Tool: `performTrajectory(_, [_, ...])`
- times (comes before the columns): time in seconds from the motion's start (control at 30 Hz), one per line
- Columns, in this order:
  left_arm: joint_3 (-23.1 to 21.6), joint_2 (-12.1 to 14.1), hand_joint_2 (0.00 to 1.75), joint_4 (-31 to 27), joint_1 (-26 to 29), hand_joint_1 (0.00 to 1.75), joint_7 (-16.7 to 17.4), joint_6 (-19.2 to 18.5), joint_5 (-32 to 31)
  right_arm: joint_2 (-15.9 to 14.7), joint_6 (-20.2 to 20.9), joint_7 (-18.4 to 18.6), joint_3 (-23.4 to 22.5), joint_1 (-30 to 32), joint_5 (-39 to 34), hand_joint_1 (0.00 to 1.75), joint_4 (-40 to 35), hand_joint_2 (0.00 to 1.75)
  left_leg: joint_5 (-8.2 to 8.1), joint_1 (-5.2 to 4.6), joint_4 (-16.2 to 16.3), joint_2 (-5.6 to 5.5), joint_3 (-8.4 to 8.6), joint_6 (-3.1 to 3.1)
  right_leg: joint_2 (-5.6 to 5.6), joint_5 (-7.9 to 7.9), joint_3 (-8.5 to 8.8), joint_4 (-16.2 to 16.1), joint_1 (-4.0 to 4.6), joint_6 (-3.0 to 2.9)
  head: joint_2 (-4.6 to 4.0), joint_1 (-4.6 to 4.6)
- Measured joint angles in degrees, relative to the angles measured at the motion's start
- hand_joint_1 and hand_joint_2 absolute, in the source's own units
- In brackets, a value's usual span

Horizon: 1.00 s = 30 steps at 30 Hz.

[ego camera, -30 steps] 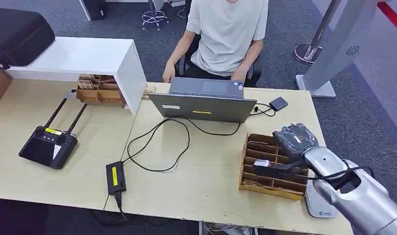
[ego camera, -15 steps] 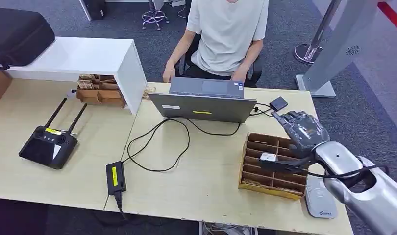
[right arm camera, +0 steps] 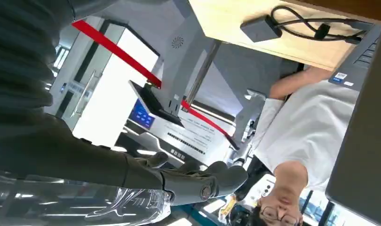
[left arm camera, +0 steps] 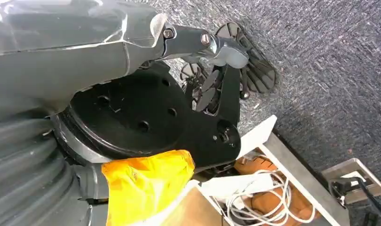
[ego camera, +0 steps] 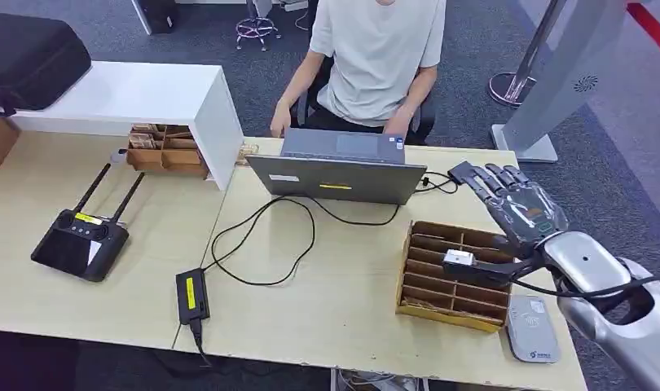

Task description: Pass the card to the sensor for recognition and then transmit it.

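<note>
Right arm (ego camera: pixel 620 314) has a rounded silver shell with black cable looped over the wrist, ending in the right hand (ego camera: pixel 522 208) of dark grey segmented fingers under a clear glossy back plate (small orange and green marks inside); left hand (left arm camera: pixel 217 84) dark, grey ribbed cover, visible screws.

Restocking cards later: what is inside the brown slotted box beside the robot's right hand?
The slotted box shows rows of cardboard dividers. The white thing above its middle slots is the right arm's wrist camera, on its black bracket. The slot bottoms are shadowed, so any cards there cannot be seen.
</note>
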Motion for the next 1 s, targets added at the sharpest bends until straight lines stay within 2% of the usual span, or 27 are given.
performTrajectory(0.2, [0.5,-0.1,1.75,0.0,0.0,0.00,-0.2,0.0,0.3,-1.1,0.2,0.4,-0.4,0.6,-0.5,0.00,-0.6,1.75,0.00,0.00,0.0,-0.01,0.00,0.00,-0.01,0.00,0.00,0.0,0.00,0.00,0.00,0.00])
performTrajectory(0.4, [0.9,-0.2,1.75,-0.2,0.0,0.00,-0.6,0.0,0.6,-3.7,0.6,0.7,-2.1,2.8,-1.8,0.00,-2.1,1.75,-0.01,0.00,0.0,0.00,-0.02,0.01,0.00,0.00,0.00,0.0,0.00,0.00,0.00,0.00])
performTrajectory(0.5, [1.6,-0.3,1.75,-0.3,-0.1,0.00,-0.8,0.0,1.0,-5.8,4.3,0.9,-3.0,3.6,-3.6,0.00,-3.8,1.75,-0.01,-0.01,0.0,-0.04,-0.02,0.01,-0.05,0.00,-0.01,0.0,-0.01,0.00,0.00,0.00])
performTrajectory(0.67, [2.6,-0.5,1.75,-0.5,-0.1,0.00,-1.5,0.0,1.6,-11.3,11.2,1.5,-4.4,3.6,-9.8,0.00,-9.9,1.75,-0.03,0.00,0.0,-0.01,-0.03,0.03,-0.01,0.00,-0.01,0.0,0.00,0.00,0.00,0.00])
performTrajectory(0.83, [3.5,-0.8,1.75,-0.7,-0.1,0.00,-1.8,0.0,1.9,-14.6,13.3,1.9,-5.3,3.5,-11.6,0.00,-14.5,1.75,-0.05,0.00,0.0,0.00,-0.04,0.01,-0.01,-0.01,-0.01,0.0,0.00,0.00,0.00,0.00])
performTrajectory(1.0, [4.3,-0.9,1.75,-0.9,-0.2,0.00,-1.8,0.0,1.9,-15.0,13.3,1.9,-5.0,3.3,-11.5,0.00,-15.1,1.75,-0.04,0.01,0.0,0.03,-0.03,0.02,0.00,0.00,0.00,0.0,0.01,0.00,0.00,0.00])
